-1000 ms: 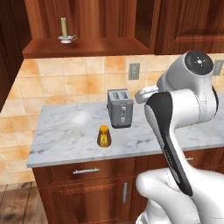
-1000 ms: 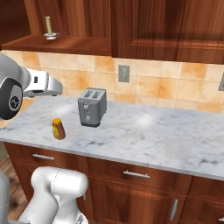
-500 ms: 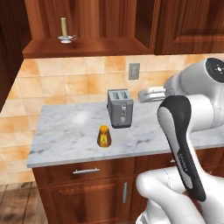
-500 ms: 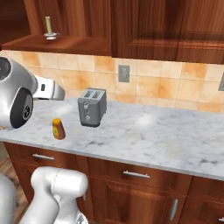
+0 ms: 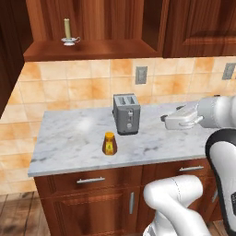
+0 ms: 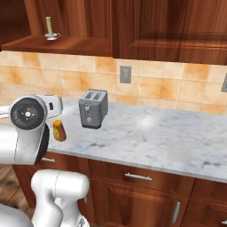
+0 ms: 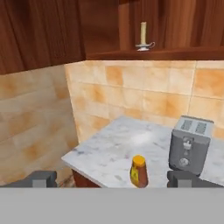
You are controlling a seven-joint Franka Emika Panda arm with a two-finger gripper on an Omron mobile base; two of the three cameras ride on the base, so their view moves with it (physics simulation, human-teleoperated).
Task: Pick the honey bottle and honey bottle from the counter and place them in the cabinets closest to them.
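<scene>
One honey bottle, amber with an orange cap and yellow label, stands upright on the marble counter in front of the toaster. It also appears as the honey bottle and honey bottle. My gripper hovers over the counter right of the toaster, pointing left, well apart from the bottle. In the hand view the gripper is open, fingertips wide apart with nothing between them. The reddish-brown cabinets hang above, with an open shelf ledge.
A silver toaster stands behind the bottle. A candle in a holder sits on the shelf ledge. Wall outlets are on the tiled backsplash. The counter ends at its left edge.
The arm has swung lower and to the right, bringing the hand down nearer counter height. The honey bottle and toaster have not moved. The gripper stays open.
</scene>
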